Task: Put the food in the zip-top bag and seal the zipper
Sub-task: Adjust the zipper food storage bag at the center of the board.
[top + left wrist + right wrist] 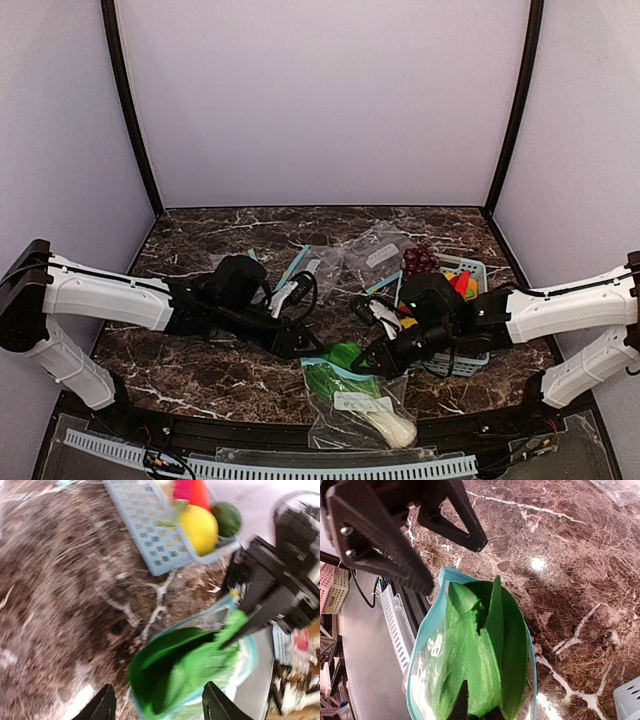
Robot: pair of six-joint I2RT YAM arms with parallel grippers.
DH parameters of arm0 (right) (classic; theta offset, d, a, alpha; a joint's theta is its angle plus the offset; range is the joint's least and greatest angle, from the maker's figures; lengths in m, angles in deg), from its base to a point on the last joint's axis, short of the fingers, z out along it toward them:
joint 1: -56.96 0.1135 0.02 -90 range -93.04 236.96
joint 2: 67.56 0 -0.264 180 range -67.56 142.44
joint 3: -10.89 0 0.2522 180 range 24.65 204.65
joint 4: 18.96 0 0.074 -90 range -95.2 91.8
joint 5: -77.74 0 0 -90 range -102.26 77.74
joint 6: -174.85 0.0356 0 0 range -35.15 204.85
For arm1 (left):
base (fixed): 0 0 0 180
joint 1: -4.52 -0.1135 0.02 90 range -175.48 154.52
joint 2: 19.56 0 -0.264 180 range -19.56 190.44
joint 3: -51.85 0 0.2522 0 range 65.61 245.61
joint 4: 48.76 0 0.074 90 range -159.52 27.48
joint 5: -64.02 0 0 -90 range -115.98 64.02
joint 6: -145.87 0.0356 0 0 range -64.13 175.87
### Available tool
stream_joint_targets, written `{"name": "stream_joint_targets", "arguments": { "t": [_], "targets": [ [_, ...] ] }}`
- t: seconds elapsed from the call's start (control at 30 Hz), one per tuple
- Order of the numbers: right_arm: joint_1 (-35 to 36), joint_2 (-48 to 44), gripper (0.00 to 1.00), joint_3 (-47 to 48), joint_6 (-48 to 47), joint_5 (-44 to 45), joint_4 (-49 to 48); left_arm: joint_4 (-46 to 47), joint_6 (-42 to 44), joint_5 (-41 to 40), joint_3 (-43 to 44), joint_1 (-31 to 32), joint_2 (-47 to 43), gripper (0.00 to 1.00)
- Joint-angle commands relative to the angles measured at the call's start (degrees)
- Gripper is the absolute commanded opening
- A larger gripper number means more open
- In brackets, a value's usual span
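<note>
Green leaves of the leafy vegetable (335,378) jut from the zip-top bag (325,425) at the table's 6 o'clock (white stalk deepest). The left gripper (159,707) gapes empty; the right gripper (372,362) is closed at the bag's mouth.

Green leaves (190,665) are seen poking out of a clear bag (248,655) that is edged with a light-blue strip (175,631). The left pincer (157,706) is held open over them. The black right pincer (245,620) is seen closed at the bag's mouth. Farther off, a blue basket (150,535) with a lemon (200,527) is set on the dark worktop (60,595). Part of the left wrist view is blurred.
</note>
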Motion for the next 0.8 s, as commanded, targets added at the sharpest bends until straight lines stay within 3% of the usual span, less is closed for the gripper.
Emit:
{"name": "stream_joint_targets", "arguments": {
  "t": [0.0,0.53,0.77],
  "targets": [
    [-0.17,-0.15,0.0,0.0,-0.29,-0.97,-2.61,1.87,-7.7,-5.18,-4.87,-1.29,-2.38,0.61],
    [-0.17,0.48,0.0,0.56,-0.54,-0.53,-1.65,21.51,-17.19,2.97,-17.65,-1.46,-8.52,0.62],
    [-0.13,1.34,0.0,1.14,-0.71,-0.79,-1.55,19.59,-15.64,5.15,-17.07,-1.32,-8.27,0.38]
  ]
}}
